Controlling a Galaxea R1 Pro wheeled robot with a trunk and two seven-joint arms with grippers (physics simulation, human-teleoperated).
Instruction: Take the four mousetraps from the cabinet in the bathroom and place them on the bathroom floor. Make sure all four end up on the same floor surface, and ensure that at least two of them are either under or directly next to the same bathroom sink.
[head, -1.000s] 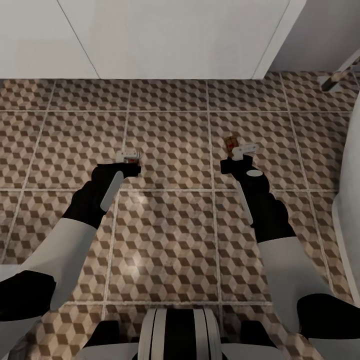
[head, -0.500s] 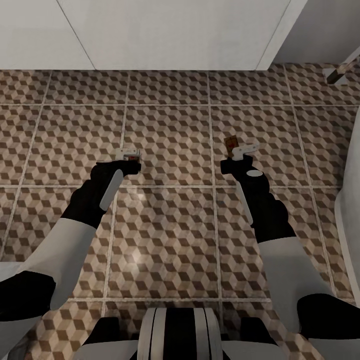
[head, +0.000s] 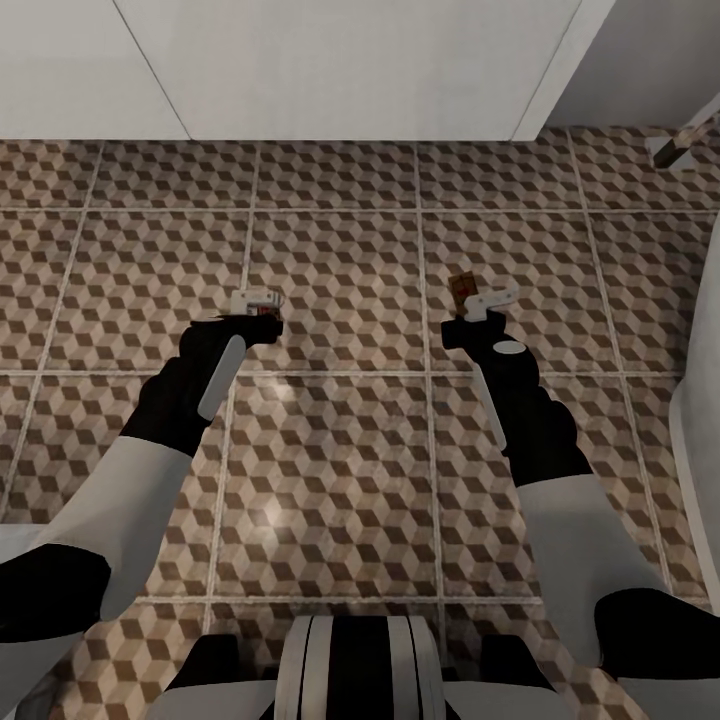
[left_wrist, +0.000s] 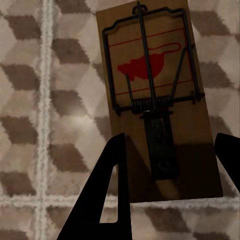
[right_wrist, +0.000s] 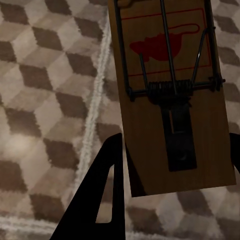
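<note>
Two mousetraps are in hand, low over the bathroom floor (head: 340, 450). My left gripper (head: 255, 305) is shut on one mousetrap (head: 264, 311). In the left wrist view that mousetrap (left_wrist: 160, 100), a tan board with dark wire and a red mark, sits between the black fingers (left_wrist: 112, 190). My right gripper (head: 478, 300) is shut on another mousetrap (head: 461, 289), and its board (right_wrist: 170, 90) lies between the fingers (right_wrist: 107, 195). The cabinet is out of view. The sink's basin is hidden.
A white unit with flat panels (head: 350, 70) spans the far edge of the cube-patterned tiles. A white curved fixture (head: 700, 420) borders the right side. A pale slanted object (head: 680, 140) shows at the far right corner. Open tiles lie between and behind my arms.
My body shifted slightly a second ago, moving the floor and white unit in the picture. Since half a second ago my left gripper has edged a little forward with its mousetrap. The right arm has not moved.
</note>
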